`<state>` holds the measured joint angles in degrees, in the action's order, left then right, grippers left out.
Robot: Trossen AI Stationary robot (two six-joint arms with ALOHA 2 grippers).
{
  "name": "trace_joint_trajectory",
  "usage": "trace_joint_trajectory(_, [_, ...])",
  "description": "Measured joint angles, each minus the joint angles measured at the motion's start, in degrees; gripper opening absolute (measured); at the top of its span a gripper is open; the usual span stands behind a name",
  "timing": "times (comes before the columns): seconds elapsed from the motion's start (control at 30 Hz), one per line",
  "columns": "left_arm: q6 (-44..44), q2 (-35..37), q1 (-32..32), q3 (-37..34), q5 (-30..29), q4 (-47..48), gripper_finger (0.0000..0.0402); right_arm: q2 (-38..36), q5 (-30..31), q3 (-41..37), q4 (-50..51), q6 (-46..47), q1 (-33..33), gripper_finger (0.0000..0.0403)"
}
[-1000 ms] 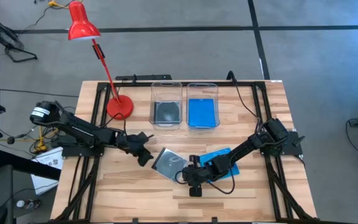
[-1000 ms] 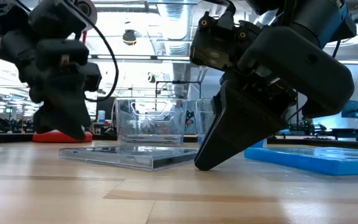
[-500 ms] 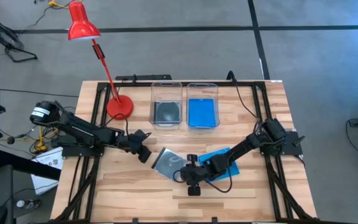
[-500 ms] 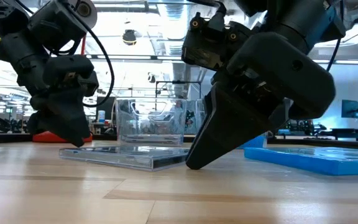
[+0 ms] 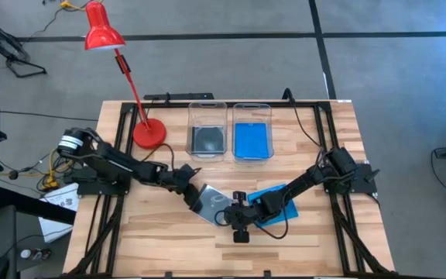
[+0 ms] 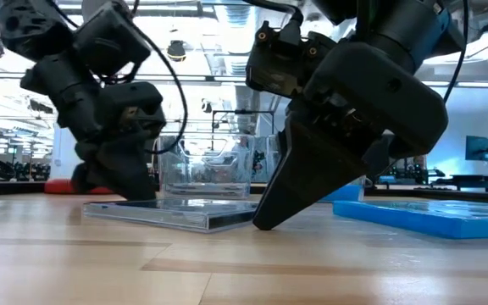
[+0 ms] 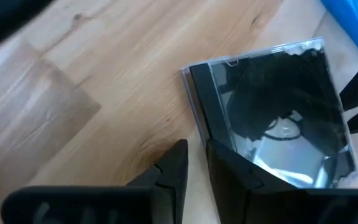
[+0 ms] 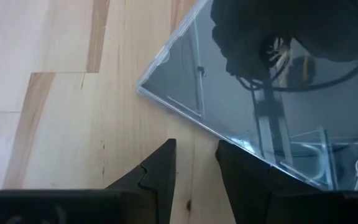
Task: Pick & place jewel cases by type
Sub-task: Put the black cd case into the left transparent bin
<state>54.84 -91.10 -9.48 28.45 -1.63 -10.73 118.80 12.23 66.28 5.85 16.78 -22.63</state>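
Observation:
A clear jewel case showing a disc (image 5: 214,203) lies flat on the table at mid front; it also shows in the low view (image 6: 176,212). A blue jewel case (image 5: 279,198) lies flat to its right, partly under my right arm. My left gripper (image 5: 190,194) is at the clear case's left edge, its fingers shut to a narrow gap (image 7: 196,163). My right gripper (image 5: 235,225) is at the case's near right edge, also shut to a narrow gap (image 8: 196,163). One dark case and one blue case lie in the two bins. My left gripper comes slanting down from the table's left. One fingertip (image 7: 229,168) is on the clear case's top by its spine edge (image 7: 199,106), and the other (image 7: 174,167) is over the bare table. The case lies flat. My right gripper slants down from the table's right, its tips at table level (image 6: 265,222) against the clear case's near right edge (image 8: 185,109). One finger (image 8: 244,168) overlaps that edge and the other (image 8: 160,168) is over bare wood. The case lies flat.
Two clear bins stand at the back middle: the left (image 5: 207,105) holds a dark case, the right (image 5: 252,105) a blue one. A red desk lamp's base (image 5: 149,133) stands left of them. Bare wood lies at the front left and far right.
My left gripper has gone toward the table's right edge and down, from clear of the case to its left edge. My right gripper has shifted slightly toward the case. The clear case has stayed flat in place.

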Motion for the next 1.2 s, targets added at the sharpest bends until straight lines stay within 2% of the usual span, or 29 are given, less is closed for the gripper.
trace_joint_trajectory(0.23, [-1.68, -0.1, 1.92, 4.62, 3.45, 10.45, 0.0061, 0.0, 0.0, 0.0, -0.03, -0.08, 0.0, 0.0118])
trace_joint_trajectory(0.63, [-6.51, -0.09, 2.34, 8.1, 8.13, 11.5, 0.0061, 0.0, 0.4, -0.13, -0.43, -0.5, 0.28, 0.0118])
trace_joint_trajectory(0.87, [-7.1, 2.98, 1.83, 8.19, 14.81, 13.14, 0.0062, -0.04, 1.1, -0.11, 0.12, -0.16, 0.26, 0.0118])
trace_joint_trajectory(1.2, [-7.38, 4.47, 1.95, 8.41, 12.82, 14.59, 0.0062, -0.04, 1.15, -0.11, 0.11, -0.15, 0.26, 0.0118])
